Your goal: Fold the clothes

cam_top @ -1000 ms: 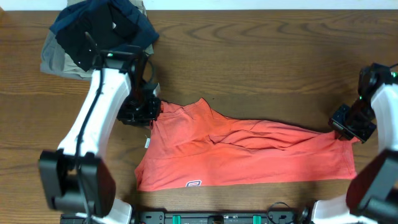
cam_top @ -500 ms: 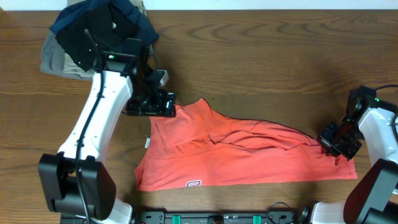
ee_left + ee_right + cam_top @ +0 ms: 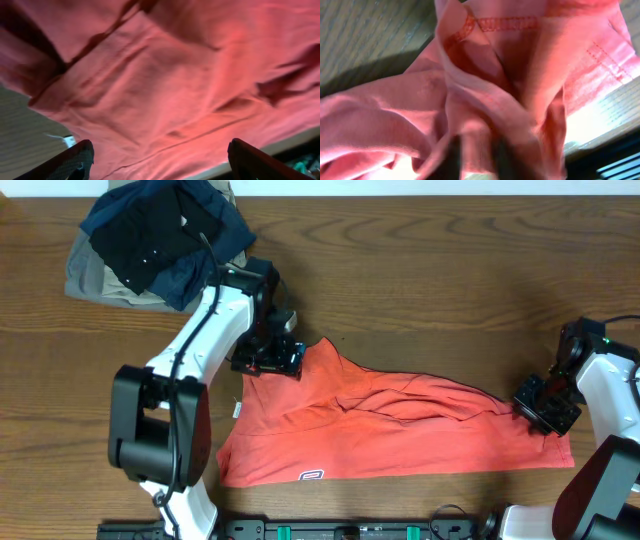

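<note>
The clothes, a coral-red T-shirt (image 3: pixel 400 430), lie spread across the table, rumpled along the upper edge. A small white-outlined logo (image 3: pixel 313 475) shows near its front hem and a white label (image 3: pixel 237 411) at its left side. My left gripper (image 3: pixel 270 360) hovers over the shirt's upper left corner. In the left wrist view this gripper (image 3: pixel 161 155) is open, its fingers wide apart above the red cloth (image 3: pixel 165 85). My right gripper (image 3: pixel 545 405) sits on the shirt's right end. In the right wrist view it (image 3: pixel 477 155) is blurred, its dark fingers apart with a loose fold of cloth (image 3: pixel 485 75) between them.
A heap of black and navy garments (image 3: pixel 160 235) lies at the back left, on top of a khaki one (image 3: pixel 85 280). Bare wooden table (image 3: pixel 430 270) stretches behind the shirt. A black rail (image 3: pixel 350 530) runs along the front edge.
My left gripper opened, let go of the shirt's corner and shifted right over it. My right gripper came down and inward with the shirt's right end, and its fingers have parted.
</note>
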`<state>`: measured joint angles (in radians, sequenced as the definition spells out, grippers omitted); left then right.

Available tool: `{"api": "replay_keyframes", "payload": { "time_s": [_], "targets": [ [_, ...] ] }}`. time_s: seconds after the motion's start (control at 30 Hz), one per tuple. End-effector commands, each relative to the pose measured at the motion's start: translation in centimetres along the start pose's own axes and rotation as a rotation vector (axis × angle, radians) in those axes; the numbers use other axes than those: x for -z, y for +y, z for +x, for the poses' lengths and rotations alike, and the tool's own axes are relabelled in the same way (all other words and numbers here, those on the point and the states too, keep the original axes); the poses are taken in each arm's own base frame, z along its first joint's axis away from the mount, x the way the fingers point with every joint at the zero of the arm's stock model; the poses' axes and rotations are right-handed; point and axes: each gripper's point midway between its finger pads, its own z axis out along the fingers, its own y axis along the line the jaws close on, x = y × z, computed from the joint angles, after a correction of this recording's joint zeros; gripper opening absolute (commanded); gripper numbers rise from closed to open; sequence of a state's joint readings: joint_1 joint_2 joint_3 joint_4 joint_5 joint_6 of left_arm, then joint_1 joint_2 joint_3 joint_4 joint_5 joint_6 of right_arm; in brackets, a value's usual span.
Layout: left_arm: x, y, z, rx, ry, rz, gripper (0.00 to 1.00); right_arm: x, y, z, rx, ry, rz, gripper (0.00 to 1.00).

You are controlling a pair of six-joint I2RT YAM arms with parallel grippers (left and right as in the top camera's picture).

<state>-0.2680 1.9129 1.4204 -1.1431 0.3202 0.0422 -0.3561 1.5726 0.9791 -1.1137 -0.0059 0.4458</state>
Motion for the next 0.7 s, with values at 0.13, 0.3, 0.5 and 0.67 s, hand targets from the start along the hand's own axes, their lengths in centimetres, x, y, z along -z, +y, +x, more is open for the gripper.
{"api": "replay_keyframes", "payload": {
  "time_s": [0.13,0.3,0.5,0.67],
  "targets": [
    [0.3,2.4,0.4,0.089,0.009,-0.062,0.87,0.1,-0.1,-0.3,0.001,-0.007,-0.007,0.99],
    [0.5,3.4,0.7,0.123,0.019,-0.059,0.87,0.1,0.2,-0.5,0.001,-0.018,-0.018,0.99],
    [-0.7,3.3,1.5,0.122,0.048,-0.054,0.87,0.1,0.6,-0.6,0.002,-0.020,-0.043,0.99],
    [-2.3,3.7,2.0,0.129,0.056,-0.050,0.87,0.1,0.6,-0.6,0.029,-0.017,-0.040,0.99]
  ]
}}
